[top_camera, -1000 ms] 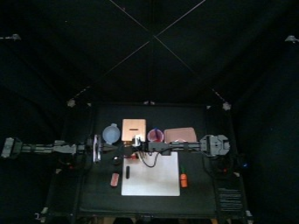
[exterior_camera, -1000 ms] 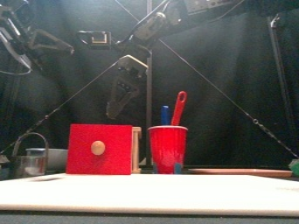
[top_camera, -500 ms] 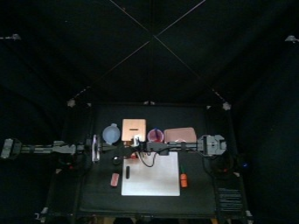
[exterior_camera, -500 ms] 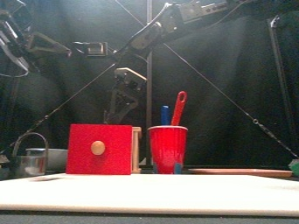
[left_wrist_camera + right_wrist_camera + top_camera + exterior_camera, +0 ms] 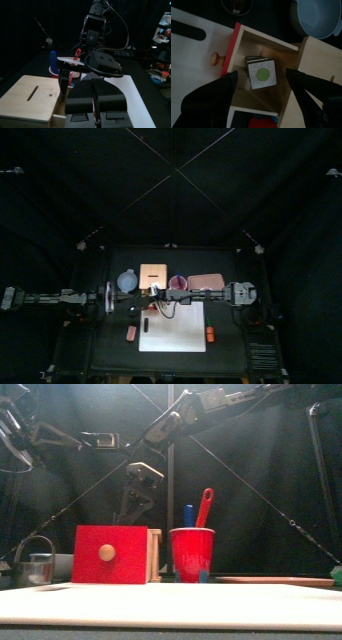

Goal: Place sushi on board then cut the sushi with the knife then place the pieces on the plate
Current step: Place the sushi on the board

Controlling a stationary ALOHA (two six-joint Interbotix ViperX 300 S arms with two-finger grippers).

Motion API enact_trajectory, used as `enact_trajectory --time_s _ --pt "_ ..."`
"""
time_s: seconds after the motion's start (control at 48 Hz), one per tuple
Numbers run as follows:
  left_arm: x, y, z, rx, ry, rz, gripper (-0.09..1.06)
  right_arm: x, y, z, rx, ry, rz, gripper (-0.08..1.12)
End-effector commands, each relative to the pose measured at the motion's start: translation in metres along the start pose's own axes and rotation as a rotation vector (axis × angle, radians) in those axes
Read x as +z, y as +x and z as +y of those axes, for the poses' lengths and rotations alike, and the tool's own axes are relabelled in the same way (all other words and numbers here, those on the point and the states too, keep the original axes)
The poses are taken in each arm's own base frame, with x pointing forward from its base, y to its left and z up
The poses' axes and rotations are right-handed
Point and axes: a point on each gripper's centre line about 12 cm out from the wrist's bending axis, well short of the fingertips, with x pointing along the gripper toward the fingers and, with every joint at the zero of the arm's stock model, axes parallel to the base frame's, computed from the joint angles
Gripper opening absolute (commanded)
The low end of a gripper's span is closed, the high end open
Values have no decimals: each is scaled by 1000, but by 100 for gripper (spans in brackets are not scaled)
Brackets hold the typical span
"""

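Observation:
The wooden box (image 5: 314,60) has its red drawer front (image 5: 230,52) pulled out. In the drawer lies the sushi roll (image 5: 261,74), seen end-on with a green centre. My right gripper (image 5: 264,102) hovers open over the drawer, one jaw on each side of the roll and apart from it. From the front it hangs above the box (image 5: 139,489). My left gripper (image 5: 93,107) is shut and empty beside the box (image 5: 30,97). The white board (image 5: 177,328) lies in front of the box. A red cup (image 5: 191,552) holds a blue and a red knife. The pink tray (image 5: 205,281) is at the right.
A blue-grey bowl (image 5: 127,281) sits left of the box, and a metal cutter (image 5: 38,567) stands at the far left. Small orange toys (image 5: 131,332) lie on either side of the board (image 5: 210,334).
The red drawer front has slid a little farther out toward the front. The right arm has dipped slightly over the box. The left arm has not moved.

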Motion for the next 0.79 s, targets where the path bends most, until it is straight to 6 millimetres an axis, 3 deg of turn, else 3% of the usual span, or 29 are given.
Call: enact_trajectory --time_s 0.021,0.167,0.438,0.646,0.792 --pt "5 2 0 3 -2 -19 5 5 -12 -10 -19 11 -25 104" --pt "6 2 0 2 -3 -18 5 1 -9 -13 -15 19 -14 101" --pt "6 2 0 3 -3 -20 5 0 -5 -14 -14 25 -12 81" --pt "8 2 0 3 -5 -25 5 1 -5 -13 -13 28 -14 74" --pt "8 2 0 2 -5 -32 5 7 -22 -18 -29 47 -42 74"
